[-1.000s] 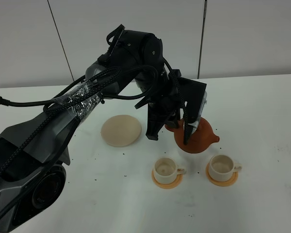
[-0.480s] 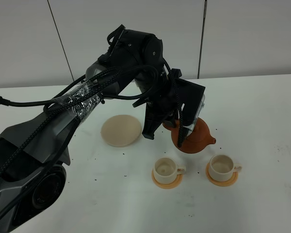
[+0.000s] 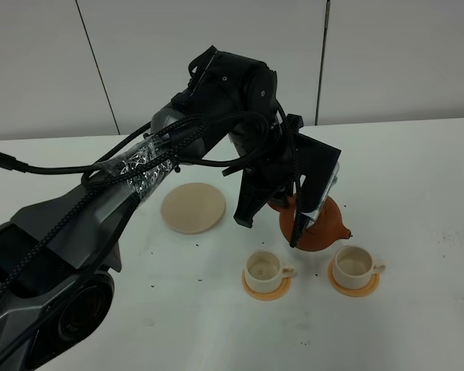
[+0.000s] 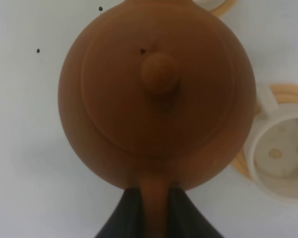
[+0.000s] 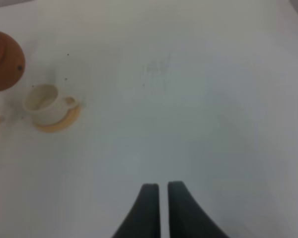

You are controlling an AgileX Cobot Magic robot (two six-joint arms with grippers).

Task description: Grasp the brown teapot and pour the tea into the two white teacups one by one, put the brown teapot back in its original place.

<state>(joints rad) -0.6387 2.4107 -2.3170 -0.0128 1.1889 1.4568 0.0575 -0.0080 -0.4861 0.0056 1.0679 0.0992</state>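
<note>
My left gripper (image 3: 284, 207) is shut on the loop handle of the brown teapot (image 3: 319, 226) and holds it in the air, tilted, with the spout pointing down towards the right white teacup (image 3: 353, 264). The left white teacup (image 3: 263, 268) stands on its orange saucer in front of the pot. The cream coaster (image 3: 193, 207) lies bare to the left. In the left wrist view the teapot (image 4: 156, 94) fills the frame, its handle between my fingers (image 4: 124, 218), with one teacup (image 4: 283, 158) beside it. My right gripper (image 5: 159, 206) is shut and empty, far from a teacup (image 5: 43, 101).
The white table (image 3: 417, 178) has small dark specks around the cups. The left arm's body and cables (image 3: 131, 166) stretch over the table's left half. The right wrist view shows the teapot (image 5: 2, 59) at the frame's edge and bare table (image 5: 198, 99) ahead.
The left arm has shifted to the right with the teapot. The spout now dips lower, closer to the right teacup. The cups and coaster have not moved.
</note>
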